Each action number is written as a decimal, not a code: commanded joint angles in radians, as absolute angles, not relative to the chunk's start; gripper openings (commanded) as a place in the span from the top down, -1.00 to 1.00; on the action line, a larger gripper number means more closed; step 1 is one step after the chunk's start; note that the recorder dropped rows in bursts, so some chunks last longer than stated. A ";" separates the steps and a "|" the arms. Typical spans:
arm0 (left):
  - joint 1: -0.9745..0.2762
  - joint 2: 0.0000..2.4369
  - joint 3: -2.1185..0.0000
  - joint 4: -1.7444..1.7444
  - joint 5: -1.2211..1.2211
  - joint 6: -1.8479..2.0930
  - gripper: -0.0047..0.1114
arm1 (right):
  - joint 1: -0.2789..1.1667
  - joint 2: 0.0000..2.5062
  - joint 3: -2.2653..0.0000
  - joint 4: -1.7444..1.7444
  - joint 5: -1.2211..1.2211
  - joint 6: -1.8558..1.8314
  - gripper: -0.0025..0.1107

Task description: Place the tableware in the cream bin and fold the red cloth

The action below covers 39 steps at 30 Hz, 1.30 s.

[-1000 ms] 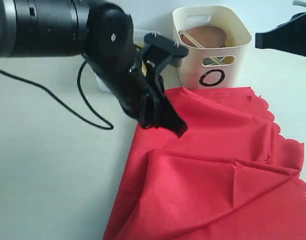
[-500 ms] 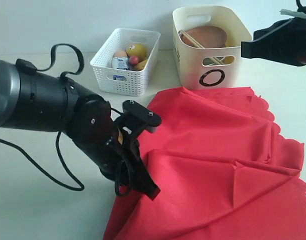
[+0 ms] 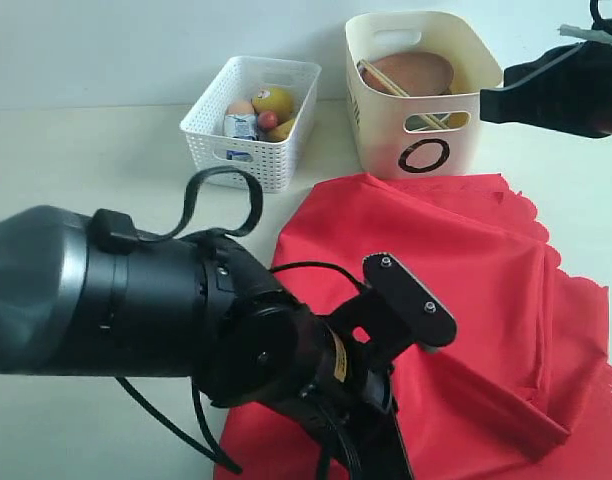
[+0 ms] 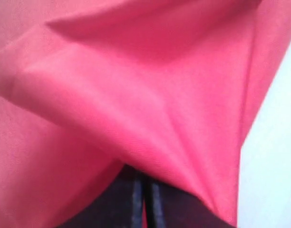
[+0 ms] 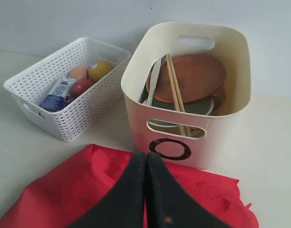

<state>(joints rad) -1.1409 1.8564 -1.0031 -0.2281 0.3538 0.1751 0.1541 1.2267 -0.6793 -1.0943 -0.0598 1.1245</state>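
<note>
Two arms, only one working.

Far left, low and close to the exterior camera: left arm, reaching across the near part of the red cloth. From its wrist view, left gripper with jaws all but together, red fabric draped over them and a sliver caught between. Read as clamped on the cloth. Gripped that way to draw the folded-over part back toward the near side, with the doubled layer and straight crease toward lower right in the exterior view. Fold roughly half done, by my estimate. Far half flat on the table, scalloped edge at right.

Behind, left of centre: white lattice basket with egg, lemon, milk carton. Food, not tableware, so left alone.

Right of that, just beside the cloth's far edge: cream bin. Inside, leaning on the back wall: wooden plate, chopsticks across it, pale bowl beneath, pale flat utensil at the side, probably the knife. Cup and spoon not visible. Reads as tableware step done.

Far right: right gripper, jaws fully closed, nothing held, hanging over the cloth's far edge in front of the bin. Likely parked clear of the fold path.
</note>
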 commanded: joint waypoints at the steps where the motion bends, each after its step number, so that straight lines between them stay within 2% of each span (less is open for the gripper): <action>1: -1.142 1.749 -1.015 -0.190 0.408 0.179 0.90 | 0.151 1.224 -0.675 -1.099 -0.055 1.123 0.96; 9: -1.115 1.631 -1.013 -0.168 0.412 0.181 0.90 | 0.151 1.224 -0.675 -1.099 -0.055 1.121 0.96; 27: -1.119 1.949 -0.997 -0.231 0.193 0.182 0.90 | 0.151 1.224 -0.658 -1.099 -0.072 1.126 0.96; 34: -1.119 1.939 -1.032 -0.221 0.215 0.204 0.90 | 0.151 1.224 -0.627 -1.099 -0.076 1.129 0.96; 39: -1.084 1.819 -1.046 -0.200 0.251 0.220 0.90 | 0.151 1.258 -0.613 -1.099 -0.063 1.127 0.96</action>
